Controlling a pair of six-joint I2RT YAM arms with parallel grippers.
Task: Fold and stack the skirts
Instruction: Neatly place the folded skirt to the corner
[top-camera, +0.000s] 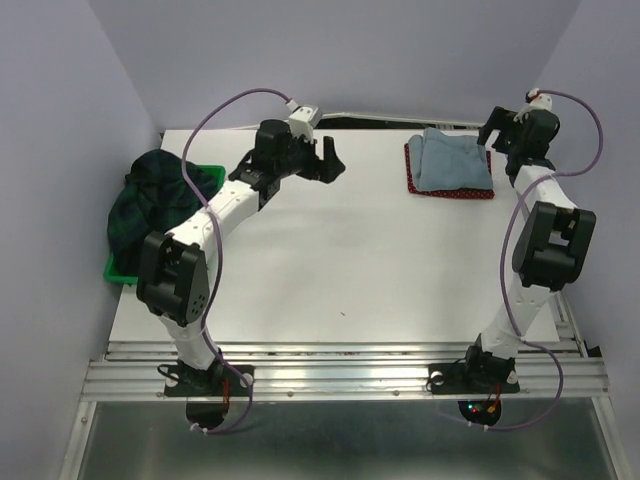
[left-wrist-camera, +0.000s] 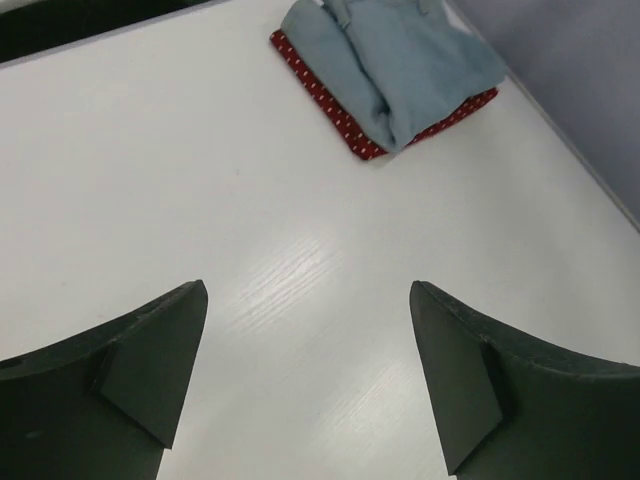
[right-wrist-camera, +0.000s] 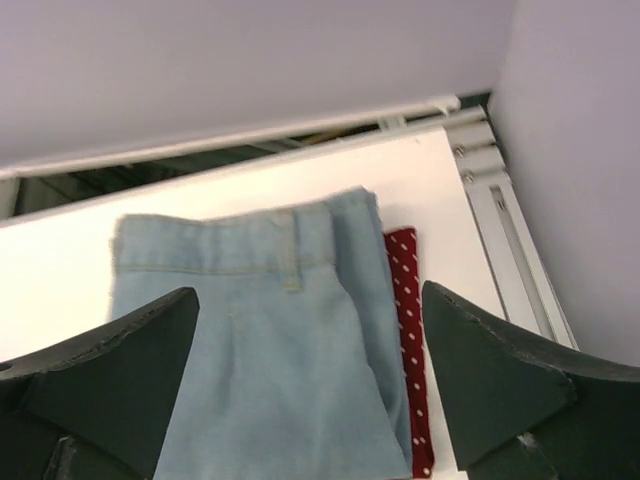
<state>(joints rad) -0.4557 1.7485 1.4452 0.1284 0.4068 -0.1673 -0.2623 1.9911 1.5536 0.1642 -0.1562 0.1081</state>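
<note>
Pale lilac walls close in a white tabletop (top-camera: 330, 270), where two of the three skirts lie folded at the far right corner. The light blue-grey denim skirt (top-camera: 455, 160) sits on top of the red dotted skirt (top-camera: 450, 193), whose edge shows along the near and left sides. The dark plaid skirt (top-camera: 150, 205) is heaped unfolded over the green bin (top-camera: 120, 268) at the tabletop's left edge. The left gripper (left-wrist-camera: 310, 340) hangs over bare tabletop near the far middle, jaws spread wide and holding nothing. The right gripper (right-wrist-camera: 310, 360) hovers well above the table by the denim skirt's far right corner, jaws likewise released and empty. The plaid skirt looks light and limp, and is likely to sag and drag if lifted from one point. The surer hold is probably a pinch along the waistband or hem at two well-separated spots, one per arm, to keep it spread flat. Which part of the heap is waistband cannot be told. The folded stack seems soft and easily shifted, so anything laid on top should come down gently.
</note>
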